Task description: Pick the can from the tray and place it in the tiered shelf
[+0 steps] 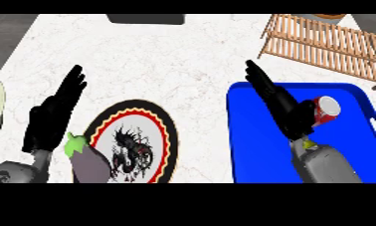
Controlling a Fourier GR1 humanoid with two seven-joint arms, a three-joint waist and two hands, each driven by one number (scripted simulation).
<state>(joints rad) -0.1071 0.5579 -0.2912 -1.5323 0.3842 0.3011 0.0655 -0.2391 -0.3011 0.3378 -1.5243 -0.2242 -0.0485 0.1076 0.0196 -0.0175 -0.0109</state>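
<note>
While both forearms enter from the lower edge, the items stand as listed.
Right hand (pixel 288 109): open, fingers straight and together, pointing up and left; palm over the tray, fingertips past its far left corner; holds nothing.
Can (pixel 328 110): red, standing upright in the tray, just beside the right palm, on its right; contact cannot be told.
Tray (pixel 257 145): blue, at the counter's right; bare floor left of the hand.
Tiered shelf (pixel 323 41): wooden slats, top right, near the tray's far edge.
Left hand (pixel 51 115): open, fingers straight, resting at the left edge.
Plate (pixel 170 135): patterned, between the forearms; eggplant (pixel 89 163) on its left rim.
Counter (pixel 161 56): open white marble from plate to far edge.
</note>
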